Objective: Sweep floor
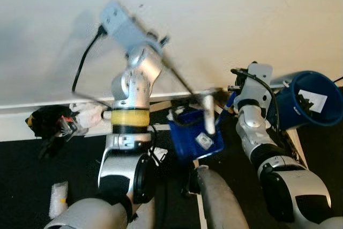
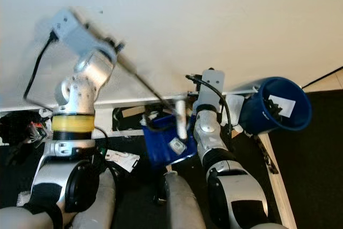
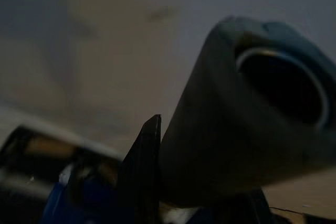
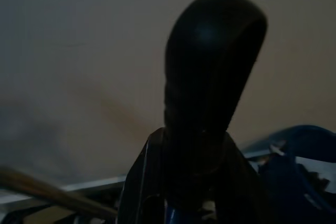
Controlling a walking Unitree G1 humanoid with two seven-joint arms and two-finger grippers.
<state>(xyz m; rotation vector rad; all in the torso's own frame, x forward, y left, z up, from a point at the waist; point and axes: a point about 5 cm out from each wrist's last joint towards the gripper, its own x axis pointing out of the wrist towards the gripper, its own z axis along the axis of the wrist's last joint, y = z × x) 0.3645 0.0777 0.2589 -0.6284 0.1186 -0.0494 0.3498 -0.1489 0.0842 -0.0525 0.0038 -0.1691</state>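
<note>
I am gripping the broom stick (image 1: pixel 179 81) in my left gripper (image 1: pixel 161 44) and the dustpan (image 1: pixel 195 132) handle in my right gripper (image 1: pixel 236 87), holding both above the black floor (image 1: pixel 32 186) beside the blue bin (image 1: pixel 311 100), seemingly sweeping litter into the dustpan.

wall (image 1: pixel 225 20): I see plain off-white, evenly lit | baseboard (image 1: pixel 32 105): white strip along its foot | floor (image 1: pixel 27 186): dark black mat | far right: pale bare floor (image 2: pixel 327 83)

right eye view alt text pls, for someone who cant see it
Seen from above, the robot's two silver arms hold a broom and a blue dustpan by a white wall. A blue bin holding paper scraps stands upright on the right, and litter lies on the dark floor.
</note>
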